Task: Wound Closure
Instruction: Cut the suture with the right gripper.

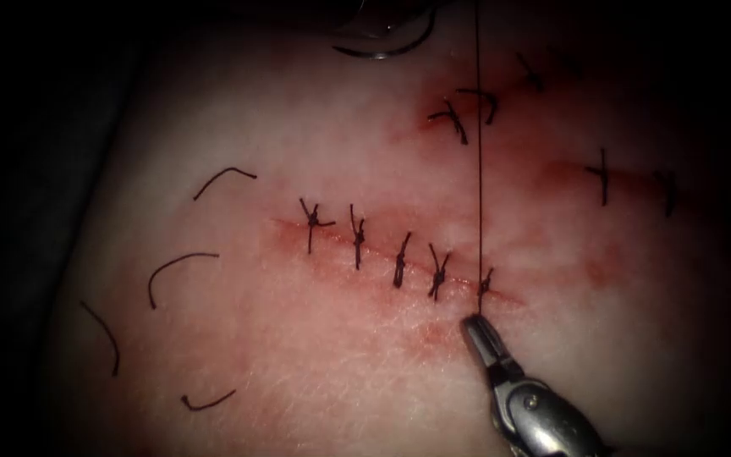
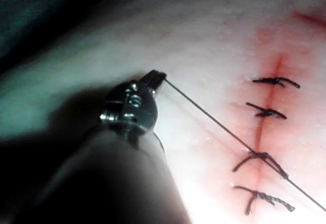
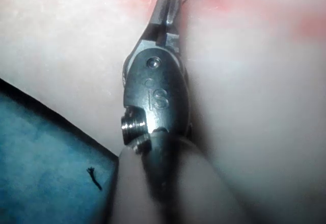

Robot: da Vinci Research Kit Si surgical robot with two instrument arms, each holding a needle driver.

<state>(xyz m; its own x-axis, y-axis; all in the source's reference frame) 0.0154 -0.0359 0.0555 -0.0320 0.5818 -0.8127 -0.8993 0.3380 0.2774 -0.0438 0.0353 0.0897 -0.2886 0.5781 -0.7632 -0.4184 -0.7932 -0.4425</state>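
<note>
Stretching taut, thread (image 1: 479, 152), both pincers seemingly gripping

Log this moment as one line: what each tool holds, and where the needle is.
left tool: shut on taut dark thread | right tool: shut on thread end at rightmost stitch | curved steel needle: hanging at left tool by its thread

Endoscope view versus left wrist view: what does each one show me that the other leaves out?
Endoscope view: the right tool, jaws shut on the short thread end at the right end of the cut; the needle, hanging at the top edge of the view; cut ends of thread left of the cut. Left wrist view: the left tool, jaws shut on the long thread. Both: that taut thread, the stitches, the tissue.
</note>
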